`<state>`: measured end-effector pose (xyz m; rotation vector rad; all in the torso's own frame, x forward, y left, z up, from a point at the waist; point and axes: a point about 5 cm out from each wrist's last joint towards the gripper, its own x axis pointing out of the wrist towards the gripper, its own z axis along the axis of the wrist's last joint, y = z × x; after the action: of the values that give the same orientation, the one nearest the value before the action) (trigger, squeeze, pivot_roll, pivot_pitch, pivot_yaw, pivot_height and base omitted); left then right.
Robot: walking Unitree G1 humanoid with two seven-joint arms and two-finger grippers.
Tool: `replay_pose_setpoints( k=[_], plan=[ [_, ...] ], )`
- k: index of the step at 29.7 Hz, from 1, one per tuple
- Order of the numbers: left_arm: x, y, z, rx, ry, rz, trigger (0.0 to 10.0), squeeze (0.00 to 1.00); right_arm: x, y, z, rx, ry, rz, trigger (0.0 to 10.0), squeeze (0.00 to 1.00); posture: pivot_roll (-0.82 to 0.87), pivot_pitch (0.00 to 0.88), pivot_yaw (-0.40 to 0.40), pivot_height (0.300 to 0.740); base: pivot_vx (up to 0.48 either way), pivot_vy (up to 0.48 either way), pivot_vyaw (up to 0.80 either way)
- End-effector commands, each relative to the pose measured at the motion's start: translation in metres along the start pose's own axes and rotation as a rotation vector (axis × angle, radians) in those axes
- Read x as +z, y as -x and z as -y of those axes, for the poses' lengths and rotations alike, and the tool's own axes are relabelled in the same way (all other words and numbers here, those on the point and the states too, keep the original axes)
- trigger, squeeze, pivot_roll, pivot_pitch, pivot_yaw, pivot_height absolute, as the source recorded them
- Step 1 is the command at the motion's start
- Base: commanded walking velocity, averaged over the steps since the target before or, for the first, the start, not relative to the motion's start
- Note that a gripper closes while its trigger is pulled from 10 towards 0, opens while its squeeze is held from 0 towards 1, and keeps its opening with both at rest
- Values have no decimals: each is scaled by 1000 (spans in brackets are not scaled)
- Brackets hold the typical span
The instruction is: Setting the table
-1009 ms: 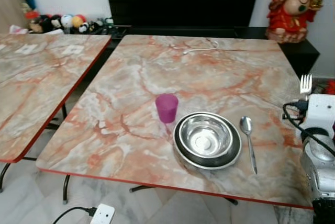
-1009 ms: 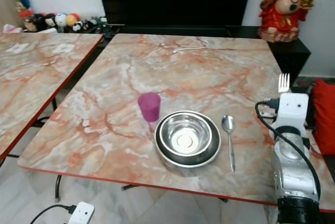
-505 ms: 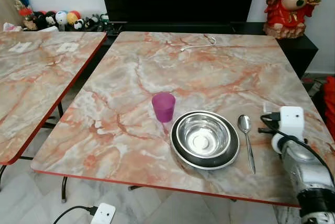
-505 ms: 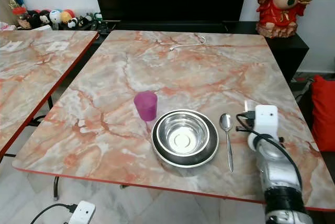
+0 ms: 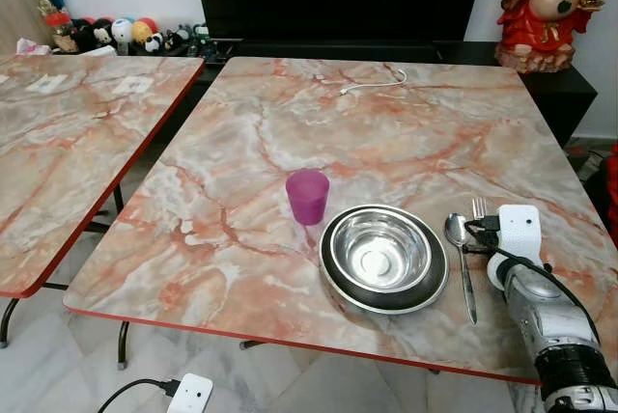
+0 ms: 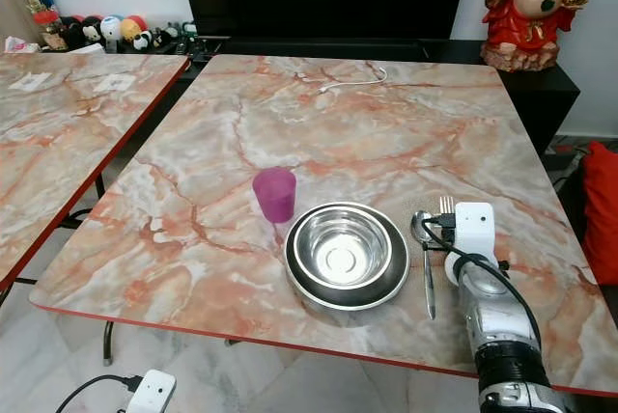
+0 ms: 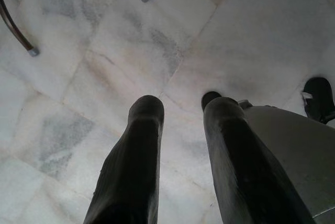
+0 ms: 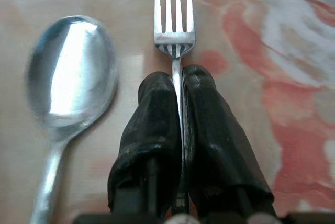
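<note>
Gripping a fork [image 8: 175, 30], the right pincer [image 8: 177, 85] hovers beside the spoon [image 8: 70, 75].

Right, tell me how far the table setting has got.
Done: the purple cup, the steel bowl on its plate and the spoon are laid on the marble table. In hand: the right gripper is shut on the fork, holding it low beside the spoon. Left: releasing the fork flat there. The left gripper hangs open over the floor.
</note>
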<state>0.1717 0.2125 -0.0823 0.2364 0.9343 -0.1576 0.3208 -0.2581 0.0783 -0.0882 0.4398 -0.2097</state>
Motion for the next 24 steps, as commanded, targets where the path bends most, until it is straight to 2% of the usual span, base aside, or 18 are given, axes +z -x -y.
replay_pose_setpoints(
  k=[1,13,24],
  plan=[
    [-2,1,-4,11,11,-14,10000,0,6,0,3,-33,-22,27,10000,0,-23,5,36,740,0,0,0],
    [-2,1,-5,11,4,-16,10000,0,2,8,-6,-28,-19,41,10000,0,-23,19,43,740,0,0,0],
    [-2,1,-6,10,-1,-16,10000,0,-2,22,-3,-42,-7,61,10000,0,-27,23,42,740,0,0,0]
  ],
)
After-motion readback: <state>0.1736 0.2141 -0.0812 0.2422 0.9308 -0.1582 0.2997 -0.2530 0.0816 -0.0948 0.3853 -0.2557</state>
